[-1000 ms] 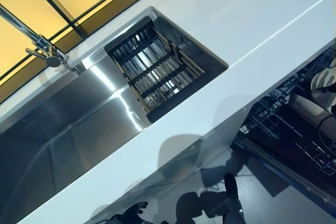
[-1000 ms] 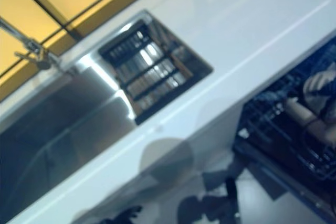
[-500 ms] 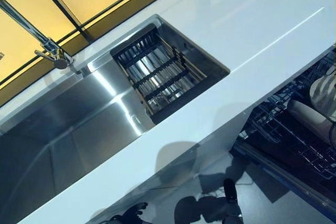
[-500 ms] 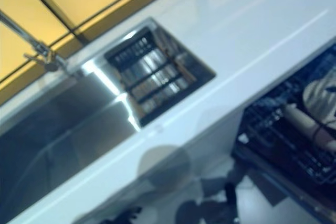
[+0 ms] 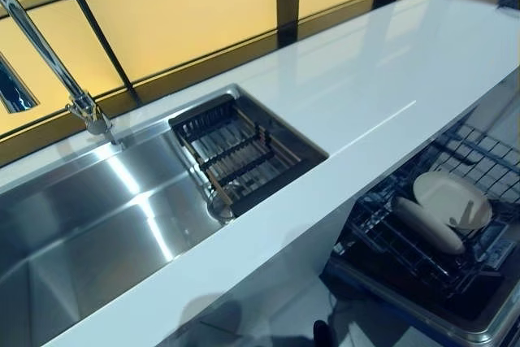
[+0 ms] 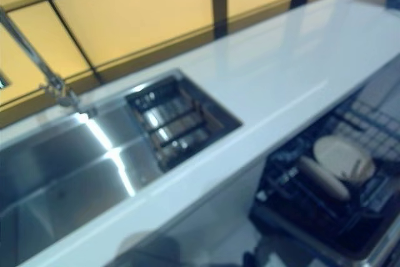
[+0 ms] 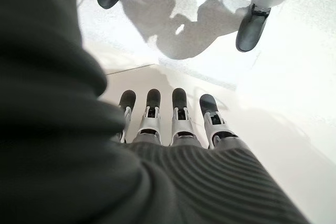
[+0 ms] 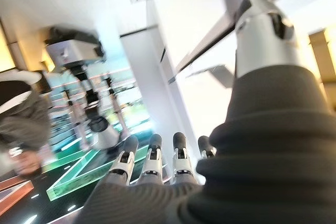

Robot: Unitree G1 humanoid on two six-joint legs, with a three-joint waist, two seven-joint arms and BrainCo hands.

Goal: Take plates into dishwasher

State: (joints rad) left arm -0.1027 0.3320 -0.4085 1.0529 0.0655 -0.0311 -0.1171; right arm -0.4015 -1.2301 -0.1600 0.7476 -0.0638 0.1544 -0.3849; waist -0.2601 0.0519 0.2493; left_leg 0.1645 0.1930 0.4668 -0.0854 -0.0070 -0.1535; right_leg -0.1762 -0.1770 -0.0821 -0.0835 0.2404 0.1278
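Two cream plates stand in the pulled-out dishwasher rack [image 5: 375,232] at the lower right of the eye views: a round one [image 5: 452,199] that leans back and one seen edge-on [image 5: 428,226] in front of it. Only a fingertip of my hands shows in the eye views. My left hand [image 7: 179,124] shows in its wrist view with straight fingers, empty, over the pale floor. My right hand [image 8: 152,163] shows in its wrist view with straight fingers, empty, away from the plates.
A white countertop [image 5: 390,71] runs above the dishwasher. A steel sink [image 5: 89,225] with a tap [image 5: 49,62] holds a dark wire rack [image 5: 236,152] at its right end. A person [image 8: 21,119] shows in the right wrist view.
The camera has turned and levelled, so the counter now runs flatter and more of the dishwasher rack and plates shows. The things themselves have not moved.
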